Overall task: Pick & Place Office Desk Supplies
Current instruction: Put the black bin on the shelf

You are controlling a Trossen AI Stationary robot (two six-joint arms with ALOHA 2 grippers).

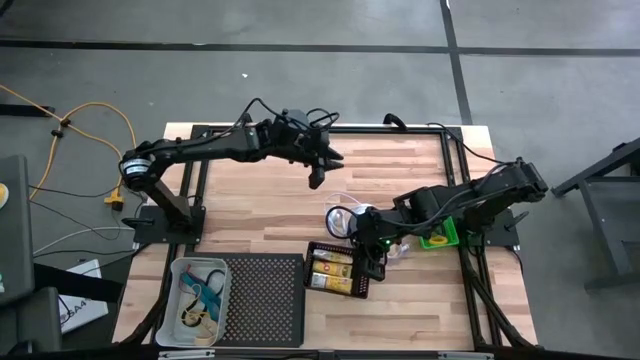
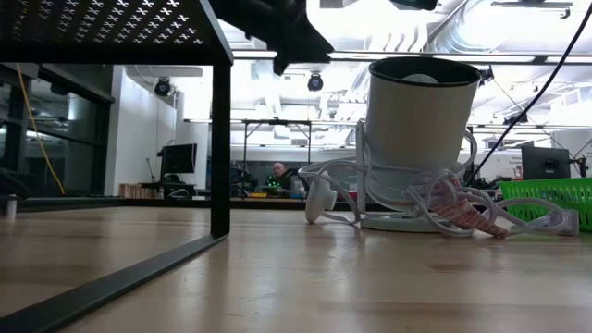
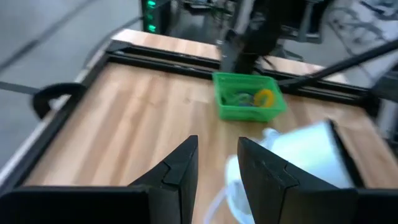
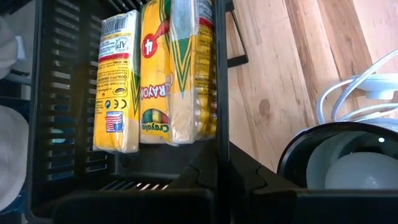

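Green tray [image 3: 249, 102] beyond parted jaws

Robotics lab, exposed ducts [image 2: 518, 42], monitors [image 2: 178, 159], workbenches [image 2: 277, 139]

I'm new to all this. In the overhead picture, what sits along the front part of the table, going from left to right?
Clear tray holding small items → large black perforated tray → small black tray with yellow packs → right gripper, shut, at that tray's edge → green tray.

Green tray [image 1: 441, 238] beside white-and-black round object [image 2: 421, 129]; black tray [image 1: 338, 270] nearby.
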